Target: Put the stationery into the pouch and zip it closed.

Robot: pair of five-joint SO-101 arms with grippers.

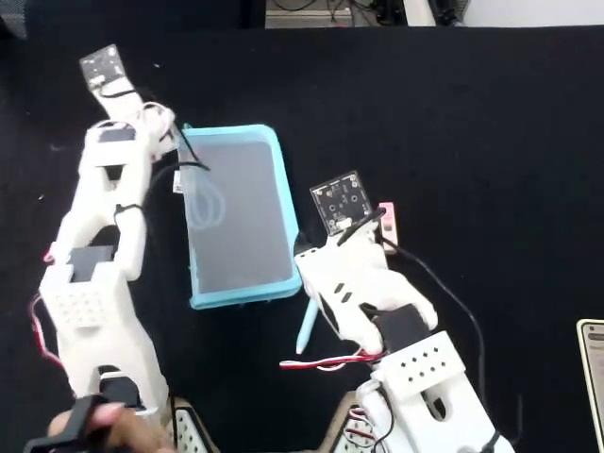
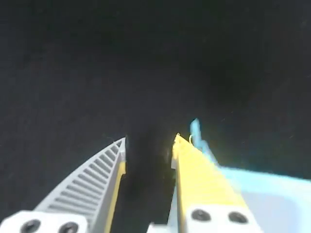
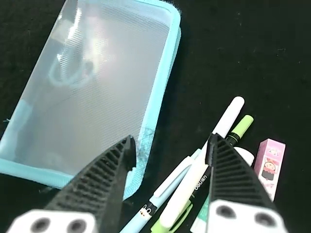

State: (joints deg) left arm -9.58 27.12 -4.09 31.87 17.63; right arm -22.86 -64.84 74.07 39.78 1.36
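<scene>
In the upper left of the high view the left arm (image 1: pixel 104 189) runs up the frame. The left gripper (image 2: pixel 150 140) sits at the top-left corner of the pouch (image 1: pixel 236 212). Its 2 fingers are spread with bare black table (image 1: pixel 472 113) between them, and the yellow-faced one is just beside the pouch's blue edge. The pouch, blue-rimmed with a grey mesh face, lies flat left of centre. At its lower right corner is the right arm (image 1: pixel 368 293). The right gripper (image 3: pixel 170 145) hangs over the stationery with its fingers wide apart, gripping nothing. Beneath it, beside the pouch's long edge, 3 pens lie close together: a blue pen (image 3: pixel 160 194), a white pen (image 3: pixel 228 114) and a green pen (image 3: pixel 243 124). A pink eraser (image 1: pixel 386 222) lies right of centre, near the pens.
</scene>
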